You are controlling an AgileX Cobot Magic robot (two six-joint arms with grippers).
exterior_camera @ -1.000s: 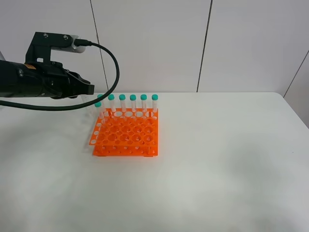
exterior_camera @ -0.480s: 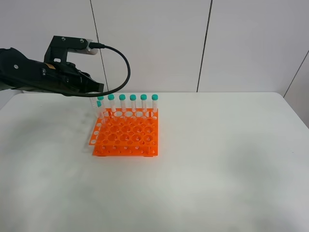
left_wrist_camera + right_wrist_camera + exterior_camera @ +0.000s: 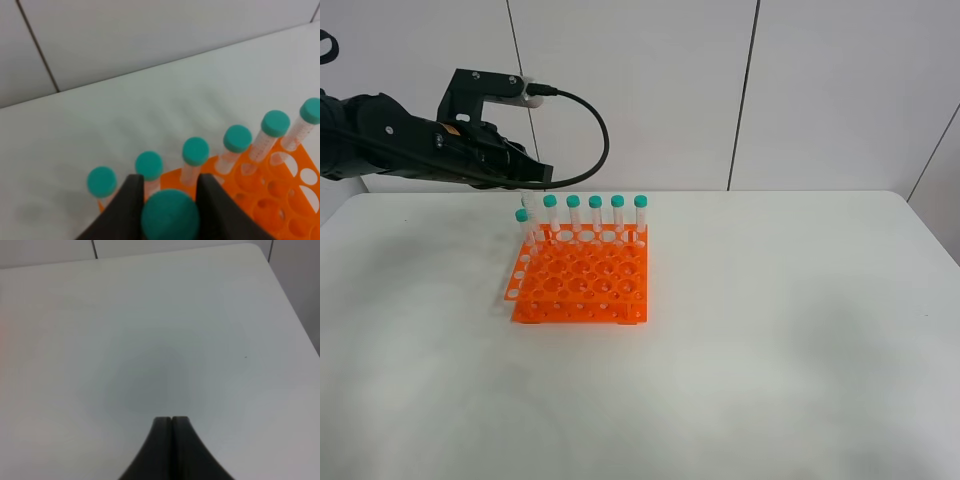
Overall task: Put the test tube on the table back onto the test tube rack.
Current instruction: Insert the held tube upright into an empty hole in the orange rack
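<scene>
Two black left fingers [image 3: 127, 210] are clamped on the teal-green screw cap of the slim clear plastic test tube [image 3: 170, 217]. It hangs between them, off the bench, close by the back-left corner of the bright orange two-tiered plastic rack [image 3: 580, 312].

My worry is the six capped tubes [image 3: 195, 150] filling the rack's back row, right beside my load. If I lower off-centre, the tapered tip may strike the grid between holes or nudge a neighbour, and the tube could tilt in my grip. I can't make out the tip in any view.

My right fingers [image 3: 162, 450] are pressed together on nothing, over bare white bench [image 3: 770, 350].
</scene>
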